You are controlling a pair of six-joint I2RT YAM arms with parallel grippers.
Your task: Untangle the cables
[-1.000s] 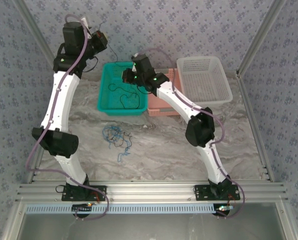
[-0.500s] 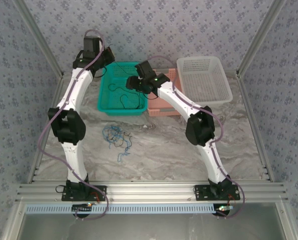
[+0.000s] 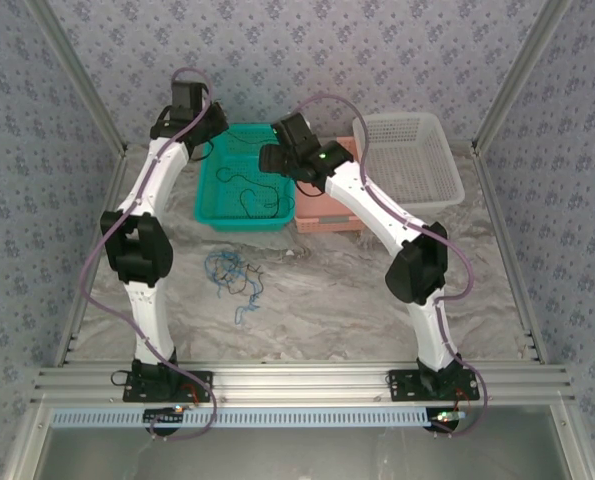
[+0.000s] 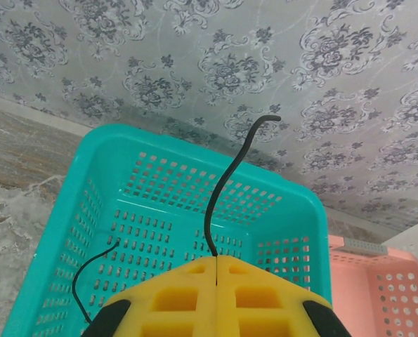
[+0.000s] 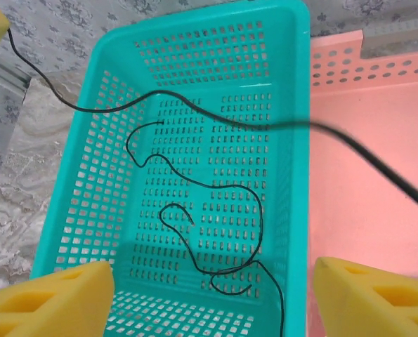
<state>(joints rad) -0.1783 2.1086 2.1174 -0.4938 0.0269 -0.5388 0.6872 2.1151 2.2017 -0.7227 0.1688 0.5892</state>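
1 thin black cable (image 4: pixel 223 181) stretches left to right above the perforated teal plastic basket (image 5: pixel 300 182). Its left end is pinched in the left gripper (image 4: pixel 216 261), jaws pressed together. The right gripper (image 5: pixel 212 295) hovers over the basket, jaws spread and holding nothing. The tangled blue and black cables (image 3: pixel 232 275) lie nearer, on the table.

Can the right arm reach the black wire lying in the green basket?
Probably yes. The right gripper hangs open right above the teal basket, with the loose black cable below it. A stretched black cable crosses in between, so it could snag.
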